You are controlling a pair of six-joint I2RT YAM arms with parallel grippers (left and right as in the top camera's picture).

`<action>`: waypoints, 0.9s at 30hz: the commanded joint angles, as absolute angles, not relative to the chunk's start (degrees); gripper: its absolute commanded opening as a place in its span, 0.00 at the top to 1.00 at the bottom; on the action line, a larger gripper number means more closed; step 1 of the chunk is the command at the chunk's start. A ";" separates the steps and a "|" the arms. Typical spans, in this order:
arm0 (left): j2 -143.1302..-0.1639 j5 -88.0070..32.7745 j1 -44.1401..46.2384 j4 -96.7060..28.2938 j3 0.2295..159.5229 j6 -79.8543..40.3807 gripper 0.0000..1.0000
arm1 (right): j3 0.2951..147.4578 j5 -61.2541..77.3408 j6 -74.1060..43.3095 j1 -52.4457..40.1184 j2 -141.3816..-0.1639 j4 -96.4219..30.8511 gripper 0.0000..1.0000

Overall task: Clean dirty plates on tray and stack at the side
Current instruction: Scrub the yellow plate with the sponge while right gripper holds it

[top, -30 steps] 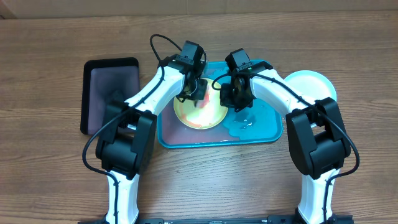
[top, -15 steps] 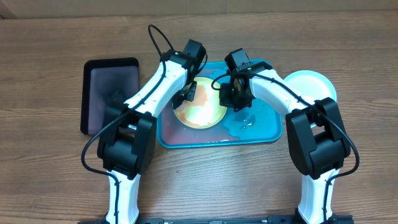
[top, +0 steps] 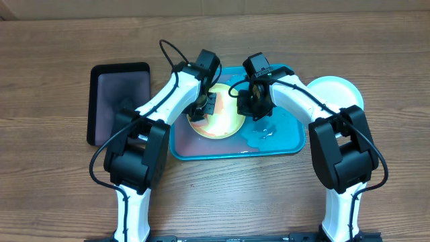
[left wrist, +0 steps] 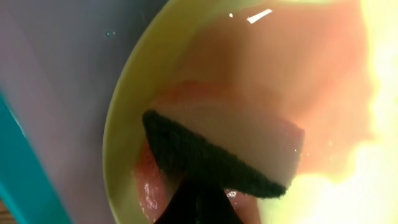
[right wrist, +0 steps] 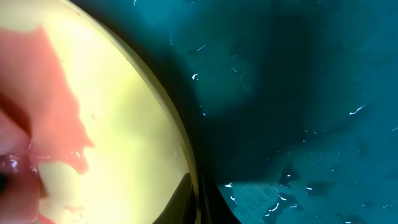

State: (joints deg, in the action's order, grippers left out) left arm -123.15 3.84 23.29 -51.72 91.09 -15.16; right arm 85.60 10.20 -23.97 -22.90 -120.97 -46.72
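Wood-grain tabletop (top: pixel 54 54) fills our overhead view, with a black tray (top: pixel 121 101) at the left and the turquoise tray (top: pixel 282 144) in the middle. We see the lime-green plate (top: pixel 218 124) lying in the left part of that tray, though both arms cross above it and cover much of its far edge. Over the plate's left side the left claw (top: pixel 207 104) is clenched on a sponge (left wrist: pixel 230 149), pale with a dark scouring edge, which presses into a red smear (left wrist: pixel 149 180); the claw's own fingers show only as a dark blur at the bottom of the wrist view. The right claw (top: pixel 252 106) sits at the plate's right rim, and from its wrist camera we make out dark fingers closing on either side of that rim, though they are cut off by the frame. A pale wet-looking patch (top: pixel 259 136) lies on the tray floor beside it; we cannot tell what it is. Off the tray at the right rests a pale plate (top: pixel 332 91), partly hidden by the right arm, white or aqua we cannot say
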 commanded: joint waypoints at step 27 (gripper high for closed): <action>-124.46 -15.92 18.15 -58.76 105.75 -23.79 0.96 | 85.12 7.88 -24.03 -22.28 -122.06 -47.07 0.96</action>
